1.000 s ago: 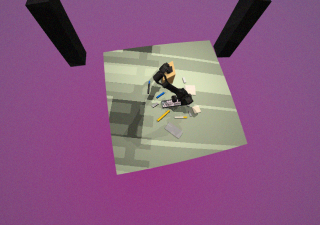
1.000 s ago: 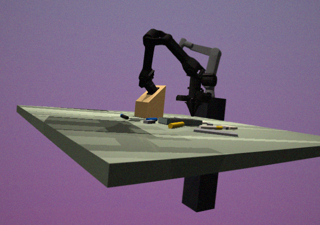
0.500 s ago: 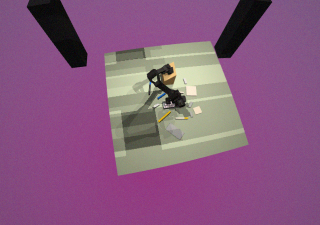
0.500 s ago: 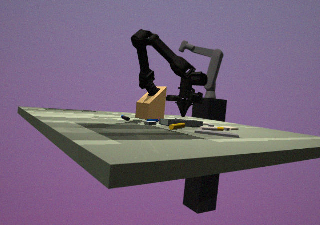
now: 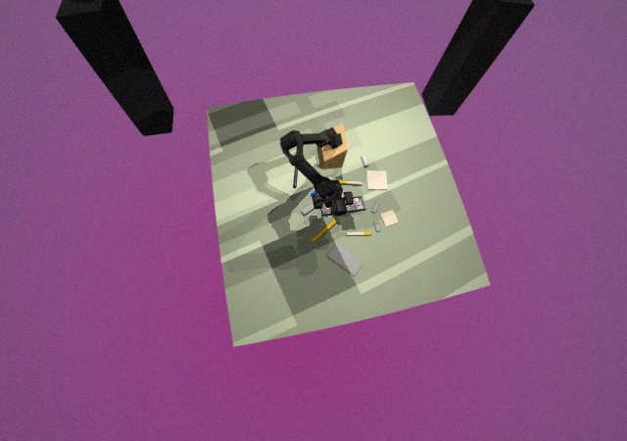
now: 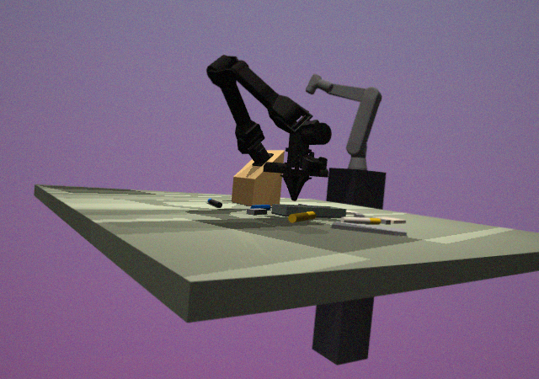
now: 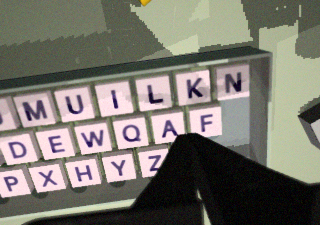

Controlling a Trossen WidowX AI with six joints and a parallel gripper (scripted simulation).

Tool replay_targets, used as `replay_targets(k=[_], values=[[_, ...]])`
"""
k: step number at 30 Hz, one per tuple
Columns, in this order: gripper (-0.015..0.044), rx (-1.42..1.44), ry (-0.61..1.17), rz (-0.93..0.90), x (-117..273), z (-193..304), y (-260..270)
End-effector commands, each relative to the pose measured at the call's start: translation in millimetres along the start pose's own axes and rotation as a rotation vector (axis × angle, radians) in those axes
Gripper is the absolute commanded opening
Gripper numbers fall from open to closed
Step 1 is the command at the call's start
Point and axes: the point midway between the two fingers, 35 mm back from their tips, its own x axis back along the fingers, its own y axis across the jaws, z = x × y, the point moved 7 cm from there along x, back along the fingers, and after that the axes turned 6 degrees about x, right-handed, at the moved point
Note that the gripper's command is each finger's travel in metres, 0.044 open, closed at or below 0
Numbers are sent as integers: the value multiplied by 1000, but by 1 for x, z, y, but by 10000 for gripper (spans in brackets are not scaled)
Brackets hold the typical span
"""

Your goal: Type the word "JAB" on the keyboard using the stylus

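Note:
My gripper (image 6: 294,198) (image 7: 186,142) is shut with its fingertips together, pointing down just above the keyboard (image 5: 358,204) (image 7: 261,85). No stylus shows between the fingers. In the wrist view the tips overlap the lower edges of the A key (image 7: 169,128) and the F key (image 7: 206,123). The J key is only partly in view at the left edge, and the B key is out of view. A dark pen (image 5: 295,176) (image 6: 215,203) with a blue end and a blue pen (image 5: 314,193) (image 6: 260,206) lie on the desk; which is the stylus I cannot tell.
A thick yellow marker (image 5: 323,231) (image 6: 301,216) and a white-yellow pen (image 5: 357,233) (image 6: 360,220) lie near the keyboard. A grey slab (image 5: 345,260) (image 6: 369,229), pale pads (image 5: 376,179) (image 5: 389,218) and a small grey block (image 5: 375,206) lie around. A wooden block (image 5: 332,160) (image 6: 257,189) stands behind.

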Motion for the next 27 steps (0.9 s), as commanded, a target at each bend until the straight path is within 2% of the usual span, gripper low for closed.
replay_targets(k=[1, 9, 14, 24, 27], values=[[0, 21, -1, 2, 1, 3, -7], [0, 21, -1, 2, 1, 5, -6], [0, 22, 0, 1, 1, 34, 25], [0, 22, 0, 1, 1, 34, 25], [0, 23, -2, -4, 1, 30, 45]])
